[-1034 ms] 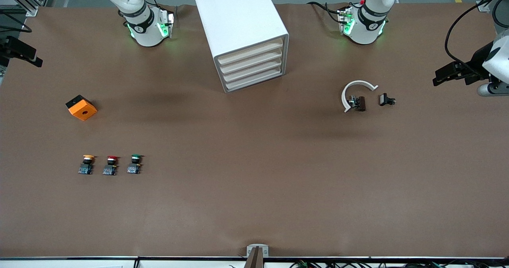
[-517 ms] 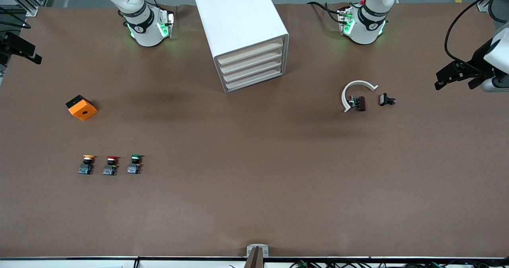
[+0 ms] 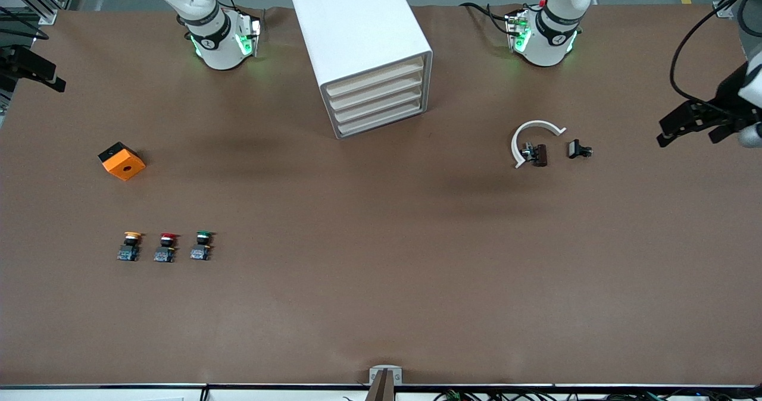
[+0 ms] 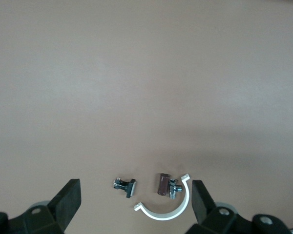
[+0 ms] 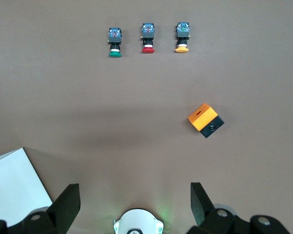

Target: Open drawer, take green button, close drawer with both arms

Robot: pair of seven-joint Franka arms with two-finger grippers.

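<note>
The white cabinet [image 3: 363, 38] stands between the two arm bases, and all four cream drawer fronts [image 3: 377, 99] are pushed in. The green-capped button [image 3: 202, 245] stands on the table, nearer the front camera, toward the right arm's end; the right wrist view shows this button [image 5: 115, 43] too. My left gripper [image 3: 689, 132] hangs open and empty over the table edge at the left arm's end. In its wrist view the left gripper [image 4: 135, 199] has wide-apart fingers. My right gripper [image 3: 36, 71] hangs open and empty over the other end; the right gripper [image 5: 135, 204] looks down on its arm's base.
A red-capped button [image 3: 166, 247] and a yellow-capped one [image 3: 130, 246] stand in a row beside the green one. An orange box [image 3: 121, 160] lies between them and the right arm's base. A white curved clip [image 3: 533, 136], a brown part [image 3: 539, 154] and a black part [image 3: 578, 149] lie toward the left arm's end.
The left gripper has swung a little along the table's edge at its end. The right gripper has shifted slightly at the other end. Nothing on the table has moved.
</note>
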